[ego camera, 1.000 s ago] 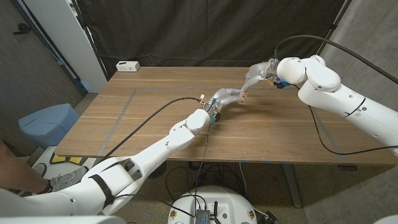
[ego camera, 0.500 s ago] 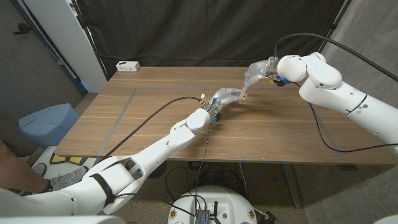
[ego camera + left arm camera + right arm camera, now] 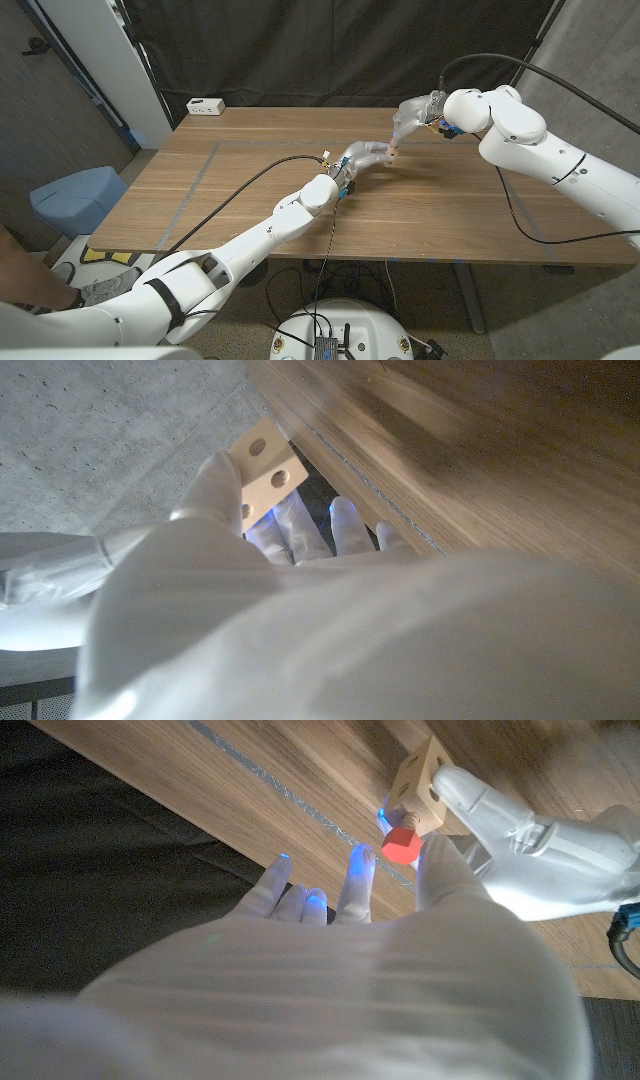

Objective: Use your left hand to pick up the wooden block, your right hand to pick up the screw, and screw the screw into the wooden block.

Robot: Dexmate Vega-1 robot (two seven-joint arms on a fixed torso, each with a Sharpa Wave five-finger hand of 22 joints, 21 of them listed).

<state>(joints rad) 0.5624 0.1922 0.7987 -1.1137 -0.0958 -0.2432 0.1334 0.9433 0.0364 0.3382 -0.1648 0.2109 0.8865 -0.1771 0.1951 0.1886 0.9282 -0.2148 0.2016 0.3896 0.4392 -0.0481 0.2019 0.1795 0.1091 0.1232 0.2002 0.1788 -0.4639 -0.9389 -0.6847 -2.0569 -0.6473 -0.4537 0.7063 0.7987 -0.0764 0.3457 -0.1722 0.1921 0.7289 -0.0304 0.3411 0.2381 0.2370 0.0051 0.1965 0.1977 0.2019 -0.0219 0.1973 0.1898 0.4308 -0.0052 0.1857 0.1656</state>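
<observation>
My left hand (image 3: pixel 360 158) holds the small pale wooden block (image 3: pixel 392 152) above the middle of the table, at the fingertips; its holes face the camera in the left wrist view (image 3: pixel 265 464). A screw with a red head (image 3: pixel 402 846) stands with its shaft in one face of the block (image 3: pixel 422 780). My right hand (image 3: pixel 412 117) reaches in from the right, and its fingertips (image 3: pixel 358 870) are close to the red head. The left hand (image 3: pixel 535 840) grips the left side of the block. The screw is too small to make out in the head view.
A white power strip (image 3: pixel 205 105) lies at the table's far left corner. Grey tape lines (image 3: pixel 200 175) cross the wooden table (image 3: pixel 450 210). A black cable (image 3: pixel 240 190) runs along my left arm. A blue bin (image 3: pixel 78 196) stands on the floor at the left.
My right arm has edged slightly left toward the block. The left hand and the block have stayed where they were.
</observation>
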